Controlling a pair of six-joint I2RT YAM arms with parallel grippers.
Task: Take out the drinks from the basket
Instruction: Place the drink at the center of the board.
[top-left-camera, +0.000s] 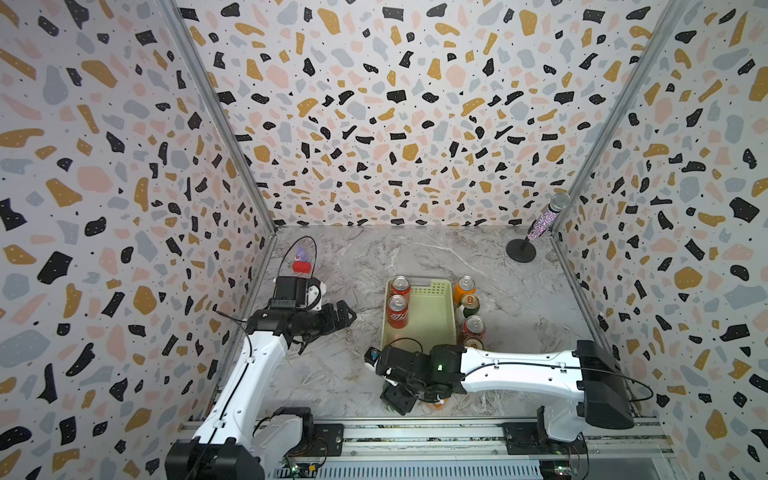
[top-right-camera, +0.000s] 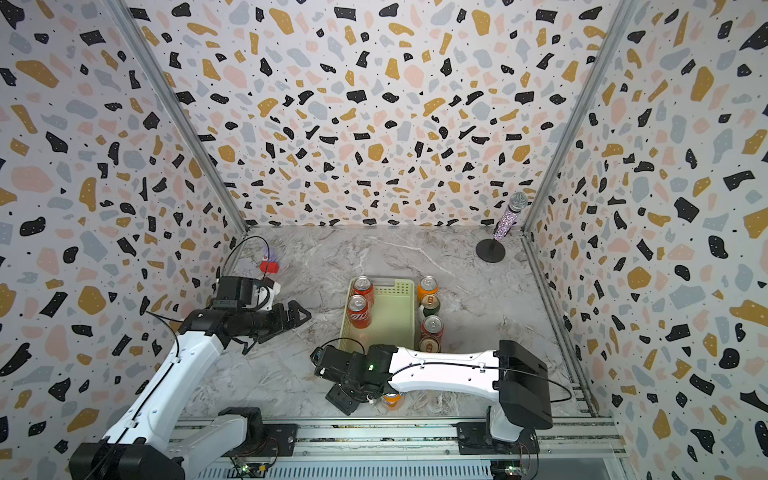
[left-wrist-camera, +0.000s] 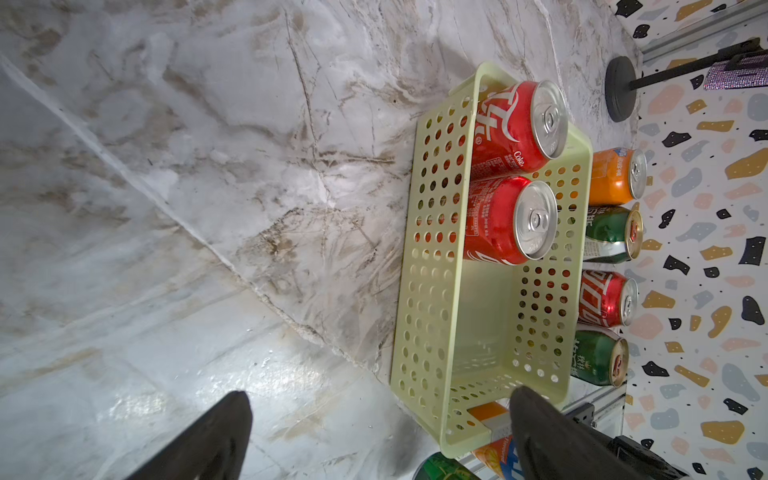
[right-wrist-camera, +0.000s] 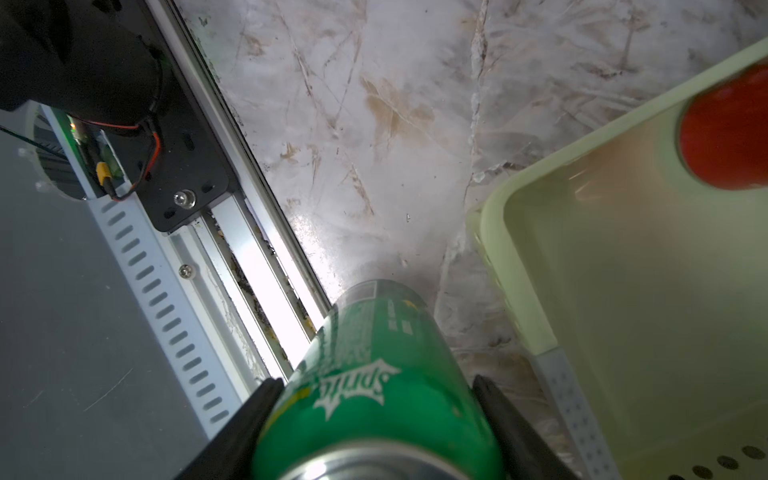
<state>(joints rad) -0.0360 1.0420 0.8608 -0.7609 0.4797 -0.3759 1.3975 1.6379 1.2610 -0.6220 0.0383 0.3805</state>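
While the right gripper (right-wrist-camera: 376, 419) pinches the bright green can (right-wrist-camera: 365, 353) by its sides just below the silver top, that can hangs over the marble table (top-left-camera: 332, 374) just outside the near end of the basket (top-left-camera: 440, 287), close to the near rail. Its long axis runs down from the claw, with the base toward the table and the top up toward the wrist; whether the base touches the surface I cannot tell. An orange can (top-right-camera: 390, 400) stands just to its right. What the coming move turns on, I judge, is the pair of red cans (left-wrist-camera: 494, 166) left in the basket. They stand upright, tops up and long axes vertical, one behind the other against the left wall at the far end, touching or nearly so. The left gripper (top-left-camera: 348, 316), jaws spread and empty, hovers left of the basket, about level with the nearer red can (top-left-camera: 397, 311), which lies to its right across the perforated wall. That makes the left arm both the nearer one and the free one. Four more cans (top-left-camera: 473, 326) stand in a row on the table along the basket's right side, already out.
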